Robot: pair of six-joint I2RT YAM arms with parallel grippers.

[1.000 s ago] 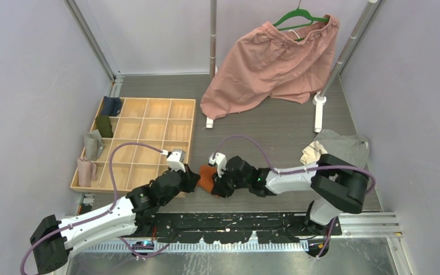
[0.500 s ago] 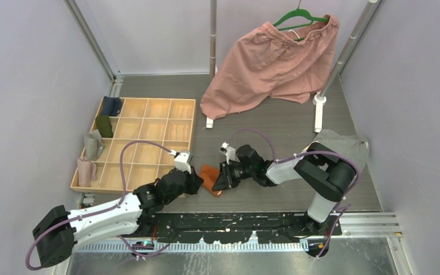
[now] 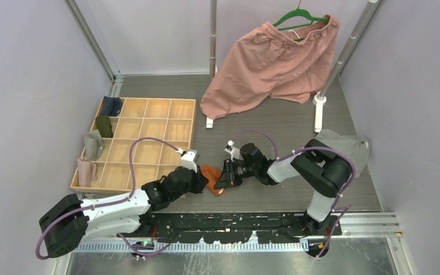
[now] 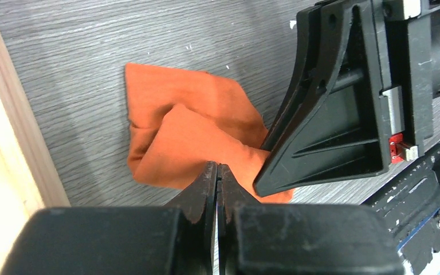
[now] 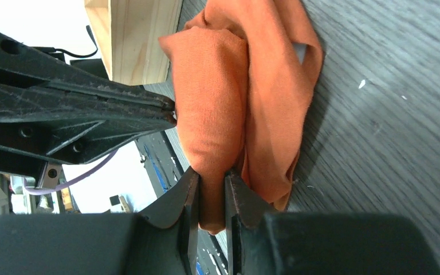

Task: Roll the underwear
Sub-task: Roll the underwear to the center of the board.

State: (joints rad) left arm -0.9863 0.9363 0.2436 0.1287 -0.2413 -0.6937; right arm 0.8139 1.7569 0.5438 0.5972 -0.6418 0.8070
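Underwear (image 5: 263, 86) — partly behind right pincer (image 5: 212, 189)

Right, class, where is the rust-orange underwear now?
Top view: the rust-orange underwear lies on the table just right of the wooden tray, between the left gripper and the right gripper, whose fingers pinch a fold.

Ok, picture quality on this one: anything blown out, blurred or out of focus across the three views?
Top external: even light, sharp, soft shadows only. Left wrist: orange underwear crisp, the left end effector up close soft, the wooden tray washed out at left. Right wrist: upper-left background blown white, the right end effector base blurred, cloth sharp.
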